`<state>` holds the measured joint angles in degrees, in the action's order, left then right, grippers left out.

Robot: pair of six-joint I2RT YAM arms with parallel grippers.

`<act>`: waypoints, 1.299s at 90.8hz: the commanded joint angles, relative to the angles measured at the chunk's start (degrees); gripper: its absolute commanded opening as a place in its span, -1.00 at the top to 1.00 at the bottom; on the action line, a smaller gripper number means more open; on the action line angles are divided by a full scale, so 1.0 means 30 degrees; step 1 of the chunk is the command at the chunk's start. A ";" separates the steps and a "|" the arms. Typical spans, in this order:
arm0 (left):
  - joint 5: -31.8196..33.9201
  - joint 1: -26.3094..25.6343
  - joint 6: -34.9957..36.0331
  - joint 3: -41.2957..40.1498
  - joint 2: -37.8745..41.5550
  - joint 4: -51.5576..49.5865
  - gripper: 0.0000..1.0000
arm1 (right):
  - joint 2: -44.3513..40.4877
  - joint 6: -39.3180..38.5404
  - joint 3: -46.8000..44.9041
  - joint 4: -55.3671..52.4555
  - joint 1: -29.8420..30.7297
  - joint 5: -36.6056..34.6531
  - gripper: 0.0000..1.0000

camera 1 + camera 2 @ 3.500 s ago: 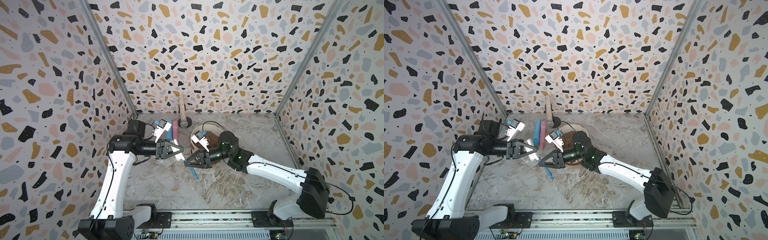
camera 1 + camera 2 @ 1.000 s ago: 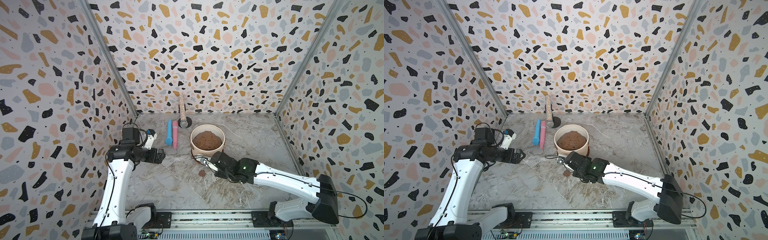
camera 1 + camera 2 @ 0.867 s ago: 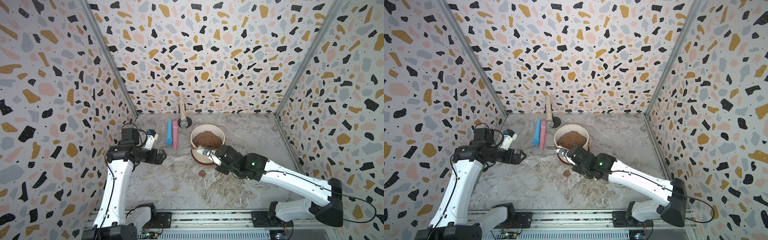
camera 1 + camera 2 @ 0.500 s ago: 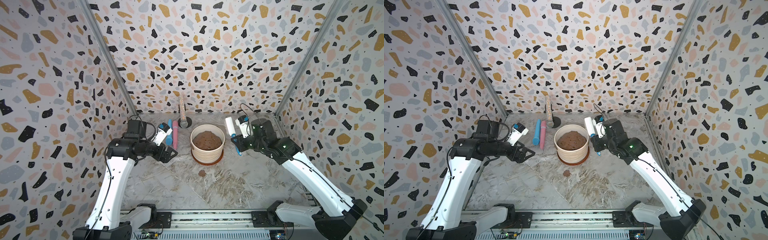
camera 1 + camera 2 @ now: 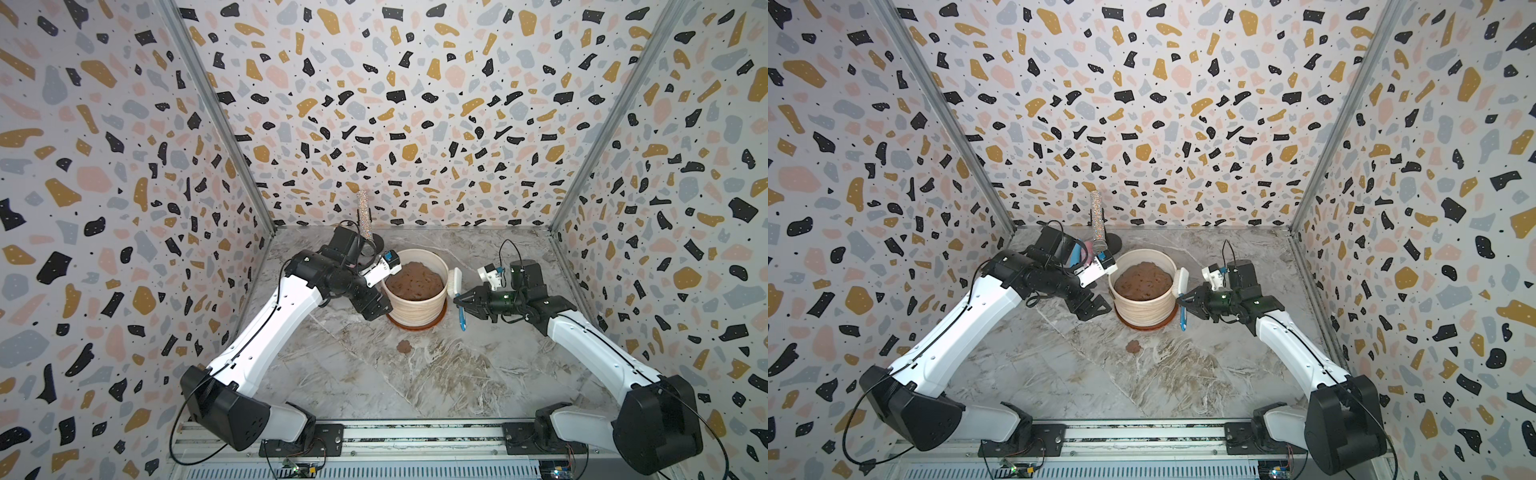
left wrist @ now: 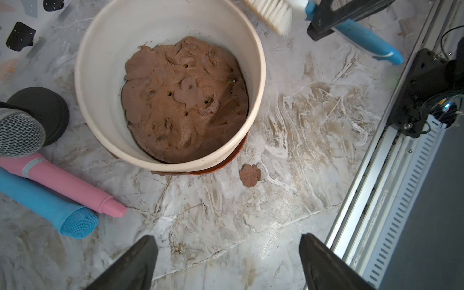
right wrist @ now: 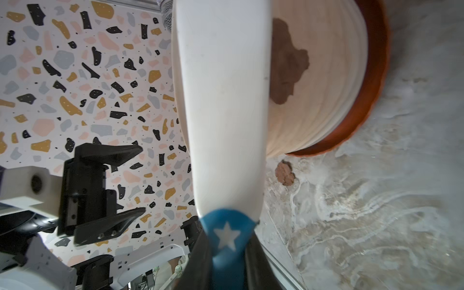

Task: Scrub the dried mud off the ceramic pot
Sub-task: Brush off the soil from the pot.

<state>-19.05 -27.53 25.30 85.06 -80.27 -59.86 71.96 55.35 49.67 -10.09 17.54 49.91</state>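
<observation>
The cream ribbed ceramic pot [image 5: 415, 311] [image 5: 1144, 309] stands on its terracotta saucer mid-table, brown soil inside its rim [image 6: 100, 50]. One dried mud patch [image 7: 288, 67] clings to its right wall [image 7: 331, 95], half hidden behind the brush. Another mud patch [image 5: 403, 345] [image 5: 1133, 345] [image 6: 249, 175] [image 7: 284, 173] lies on the floor in front. My right gripper [image 5: 460, 300] [image 5: 1183, 301] [image 7: 226, 263] is shut on the blue handle of a white brush [image 5: 454, 280] [image 7: 221, 100], whose head stands close against the pot's right side. My left gripper [image 5: 376, 309] [image 5: 1092, 306] [image 6: 227, 261] hangs open beside the pot's left wall, holding nothing.
A real microphone on a black round stand [image 5: 363, 216] [image 6: 42, 110] is behind the pot at the back. A pink toy microphone [image 6: 62, 180] and a blue one [image 6: 45, 203] lie on the floor left of the pot. The metal rail [image 5: 374, 436] runs along the front edge.
My right arm has swung from the pot's front round to its right and lowered the brush beside the wall. The left gripper has moved in close to the pot's left side.
</observation>
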 commanded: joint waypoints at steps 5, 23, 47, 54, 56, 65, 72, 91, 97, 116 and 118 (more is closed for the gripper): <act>0.1130 -0.0187 0.0427 -0.0892 0.0761 0.0794 -0.89 | 0.0797 0.0013 0.1066 0.1286 -0.0111 0.1246 1.00; 0.1062 -0.0204 0.0557 -0.1942 0.1562 0.1143 -0.92 | 0.2123 0.0050 0.0778 0.2271 -0.0214 0.1472 1.00; 0.0917 -0.0206 0.0540 -0.2507 0.1720 0.1143 -0.92 | 0.1499 0.3002 -0.2388 0.8481 -0.1732 0.1737 1.00; 0.0844 -0.0178 0.0551 -0.2745 0.1759 0.1172 -0.92 | 0.1716 0.3504 -0.3048 0.9751 -0.2004 0.2257 1.00; 0.0842 -0.0172 0.0580 -0.2805 0.1750 0.1194 -0.92 | 0.1847 0.3590 -0.3204 1.0094 -0.2008 0.2376 1.00; 0.0909 -0.0185 0.0545 -0.3032 0.1686 0.1357 -0.92 | 0.2597 0.4706 -0.4035 1.2762 -0.2005 0.2919 1.00; 0.1095 -0.0186 0.0497 -0.3029 0.1523 0.1381 -0.93 | 0.3009 0.5535 -0.4402 1.4924 -0.1980 0.3249 1.00; 0.0711 -0.0187 0.0533 -0.2609 0.1097 0.0985 -0.92 | 0.2711 0.7763 -0.4326 1.8130 -0.2005 0.3073 1.00; 0.0236 -0.0216 0.0804 -0.2622 0.1064 0.0755 -0.92 | 0.3234 0.9295 -0.4444 2.0589 -0.2009 0.3309 1.00; -0.0451 -0.0201 0.1227 -0.3106 0.1511 0.0638 -0.92 | 0.6183 1.4336 -0.5149 2.9382 -0.2016 0.3641 1.00; -0.0375 -0.0185 0.1218 -0.3173 0.1527 0.0665 -0.93 | 0.6655 1.4839 -0.5216 3.0163 -0.2033 0.3579 1.00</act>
<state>-18.81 -28.03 27.68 76.38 -76.77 -57.60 87.92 89.43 35.14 61.23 11.33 59.66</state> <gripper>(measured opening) 0.961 0.197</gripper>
